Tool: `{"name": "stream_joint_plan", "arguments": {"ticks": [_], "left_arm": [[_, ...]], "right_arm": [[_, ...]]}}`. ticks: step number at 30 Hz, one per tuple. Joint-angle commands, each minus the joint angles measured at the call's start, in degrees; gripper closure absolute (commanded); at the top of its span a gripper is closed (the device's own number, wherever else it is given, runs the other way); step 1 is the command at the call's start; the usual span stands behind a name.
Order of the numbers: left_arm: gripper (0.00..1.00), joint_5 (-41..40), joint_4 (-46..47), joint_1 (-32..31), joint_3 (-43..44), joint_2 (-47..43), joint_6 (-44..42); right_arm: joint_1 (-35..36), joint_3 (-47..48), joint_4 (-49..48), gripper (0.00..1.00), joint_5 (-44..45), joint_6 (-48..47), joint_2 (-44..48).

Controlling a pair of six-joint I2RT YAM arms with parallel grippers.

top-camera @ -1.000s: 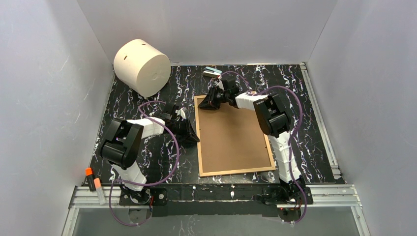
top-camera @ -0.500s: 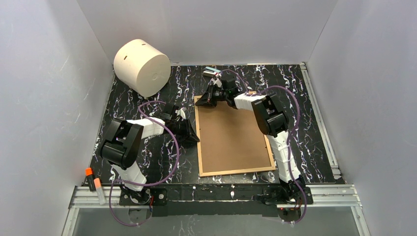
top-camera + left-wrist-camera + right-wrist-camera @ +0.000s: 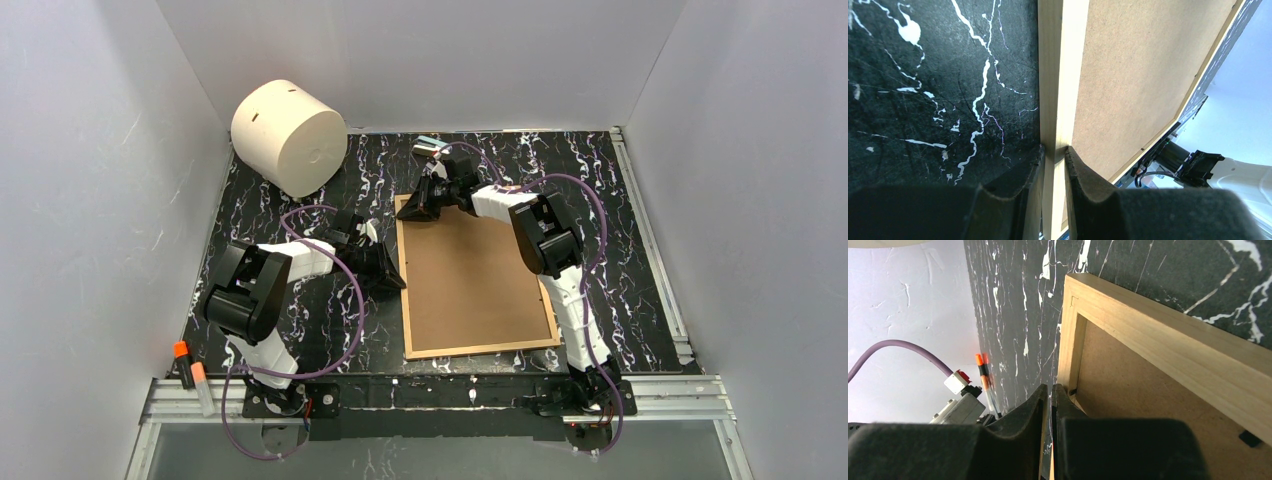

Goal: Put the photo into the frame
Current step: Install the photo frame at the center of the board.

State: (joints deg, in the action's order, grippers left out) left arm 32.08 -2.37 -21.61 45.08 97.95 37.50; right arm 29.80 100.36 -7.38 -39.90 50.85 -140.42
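The left pincer (image 3: 1054,152) clamps the left wooden rail of the frame (image 3: 472,290). The frame lies brown back up on the black marbled surface (image 3: 640,250), its long axis running away from the arm bases, slightly askew. The right pincer (image 3: 1052,390), jaws almost together, sits at the frame's far left corner.

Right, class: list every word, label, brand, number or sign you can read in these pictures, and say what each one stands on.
None can be read.
The frame shows only its plain brown back.
The cream cylinder carries no lettering.
The orange-capped markers are too small to show any print.
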Motion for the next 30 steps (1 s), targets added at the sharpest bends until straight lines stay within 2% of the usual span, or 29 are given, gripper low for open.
{"name": "stream_joint_plan", "arguments": {"ticks": [1, 11, 30], "left_arm": [[0.83, -18.46, -8.89, -0.28, -4.50, 5.04, -5.33], [0.83, -18.56, -8.86, -0.28, -4.47, 5.10, -5.42], [0.83, -18.57, -8.88, -0.28, -4.48, 5.13, -5.68]], "right_arm": [[0.31, 1.08, 6.24, 0.82, 4.49, -3.65, -1.05], [0.14, 0.17, 10.69, 0.83, 7.87, -5.45, -0.77], [-1.38, -3.94, 10.55, 0.82, 10.12, -3.94, -0.36]]}}
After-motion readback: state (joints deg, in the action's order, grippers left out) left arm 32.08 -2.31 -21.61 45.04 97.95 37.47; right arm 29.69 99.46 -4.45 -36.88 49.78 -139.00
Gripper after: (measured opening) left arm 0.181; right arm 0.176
